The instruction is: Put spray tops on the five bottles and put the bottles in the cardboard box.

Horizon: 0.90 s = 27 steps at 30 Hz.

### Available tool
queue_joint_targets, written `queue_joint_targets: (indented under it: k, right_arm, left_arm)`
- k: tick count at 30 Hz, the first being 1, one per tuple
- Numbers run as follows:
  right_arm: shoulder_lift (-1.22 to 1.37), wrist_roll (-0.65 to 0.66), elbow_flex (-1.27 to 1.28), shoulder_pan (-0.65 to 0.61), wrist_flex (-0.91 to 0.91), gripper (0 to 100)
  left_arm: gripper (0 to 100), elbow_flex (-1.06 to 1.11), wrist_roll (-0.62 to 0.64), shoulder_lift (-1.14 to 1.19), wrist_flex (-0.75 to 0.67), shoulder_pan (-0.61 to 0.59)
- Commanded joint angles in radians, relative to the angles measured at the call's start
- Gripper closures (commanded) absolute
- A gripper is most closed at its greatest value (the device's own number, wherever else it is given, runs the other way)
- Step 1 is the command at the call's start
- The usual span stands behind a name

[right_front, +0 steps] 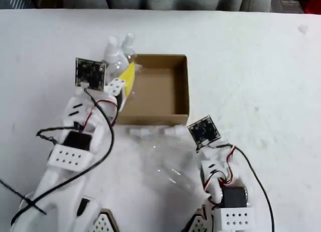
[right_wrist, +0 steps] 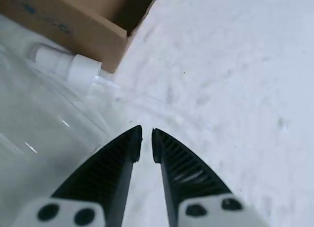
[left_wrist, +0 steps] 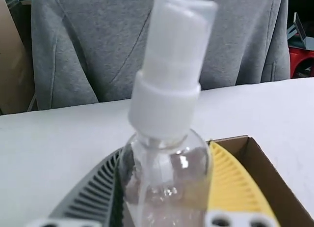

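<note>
We see left end effector pinching clear bottle mid-body, spray top on, at cardboard box left wall. Right end effector nearly pressed together, empty. We judge bottle light, slick, thin-walled: hold mid-body, gently.

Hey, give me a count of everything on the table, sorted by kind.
Spray bottles: 4, one in the left gripper
Cardboard box: 1
Robot arms: 2
Total: 7

Lying bottles crowd the cardboard box front.
</note>
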Motion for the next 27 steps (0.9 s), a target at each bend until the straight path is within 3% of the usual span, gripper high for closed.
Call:
queue_joint_targets:
  k: [1,14,27]
  right_arm:
    - [-0.008,0.005,0.011,0.01,0.007,98.2]
    - [-0.008,0.009,0.011,0.01,0.007,98.2]
    - [-0.008,0.009,0.011,0.01,0.007,98.2]
  left_arm:
    - [98,-0.006,-0.008,0.059,-0.115,-0.008]
    - [98,-0.008,-0.009,0.32,-0.316,-0.007]
    - [98,0.026,-0.011,0.381,-0.325,-0.004]
